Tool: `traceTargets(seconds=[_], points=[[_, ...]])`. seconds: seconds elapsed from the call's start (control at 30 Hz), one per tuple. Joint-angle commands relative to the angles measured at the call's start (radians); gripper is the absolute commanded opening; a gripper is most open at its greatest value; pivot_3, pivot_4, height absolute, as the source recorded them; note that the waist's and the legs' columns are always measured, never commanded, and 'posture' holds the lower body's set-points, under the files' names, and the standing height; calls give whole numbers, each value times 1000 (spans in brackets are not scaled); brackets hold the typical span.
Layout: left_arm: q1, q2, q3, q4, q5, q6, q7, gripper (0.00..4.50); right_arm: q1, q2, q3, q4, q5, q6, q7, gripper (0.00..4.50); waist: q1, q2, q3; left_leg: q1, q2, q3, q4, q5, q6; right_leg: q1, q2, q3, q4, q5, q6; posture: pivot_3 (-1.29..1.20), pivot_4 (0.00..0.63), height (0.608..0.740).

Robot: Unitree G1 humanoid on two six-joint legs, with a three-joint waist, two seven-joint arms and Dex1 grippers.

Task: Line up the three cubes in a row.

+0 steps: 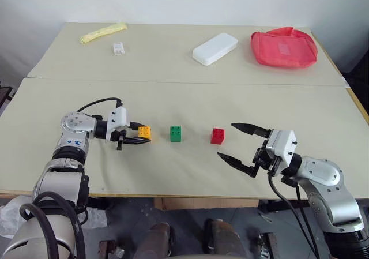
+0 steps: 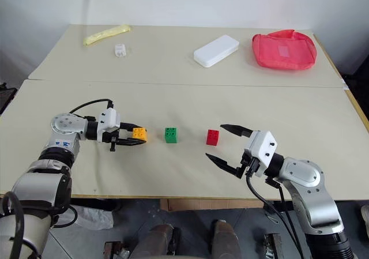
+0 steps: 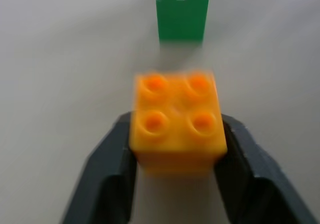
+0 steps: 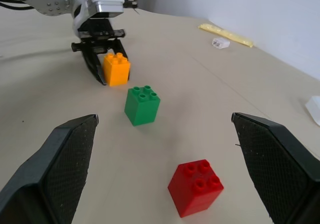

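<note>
Studded plastic cubes, orange (image 1: 145, 132), green (image 1: 176, 133) and red (image 1: 218, 135), line the matte beige worktop (image 1: 190, 97). Left tool (image 1: 140, 134) brackets the orange one, grip uncertain; right tool (image 1: 236, 141) gapes wide.

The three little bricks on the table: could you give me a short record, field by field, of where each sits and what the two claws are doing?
orange cube: on the table, between the left gripper fingers
green cube: middle of the row, standing free
red cube: right end, standing free
row: all three roughly in line, gaps between them
right gripper: open wide, near the red cube, not touching
</note>
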Motion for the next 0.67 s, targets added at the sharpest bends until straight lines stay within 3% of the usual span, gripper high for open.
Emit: traceTargets(seconds=[0.03,0.1,0.27,0.4,0.53,0.67], points=[[9,17,24,-21,-10,-16,16,3439,-19,0,-10,14,9,-23,16,4500,0,0,0,0,0,0,0,0,0,0,0,0,0,0,0,0,150,740],[12,35,62,-40,-49,-9,-1,4001,-40,-1,-9,36,8,-31,28,4500,0,0,0,-1,0,0,0,0,0,-1,0,0,0,0,0,0,150,740],[68,106,144,-146,-149,85,-81,4001,-82,-22,-24,73,23,-34,72,4500,-10,-1,0,-1,0,0,0,0,0,-2,-1,0,0,0,0,0,150,740],[178,174,214,-297,-211,116,-45,4001,-120,-59,-43,115,42,-49,138,4500,-20,-1,1,-1,0,0,0,0,0,-2,-3,1,-1,0,0,0,150,740],[319,267,284,-480,-276,199,-41,4001,-231,-152,-45,190,79,-19,278,4500,-27,0,2,-1,1,0,-1,0,0,-2,-4,3,-1,0,0,0,150,740],[377,274,279,-583,-295,278,-16,4001,-252,-185,-25,241,77,-17,349,4500,-17,0,2,-1,3,-5,-1,-1,-2,2,-5,4,-5,-1,-1,0,150,740]])
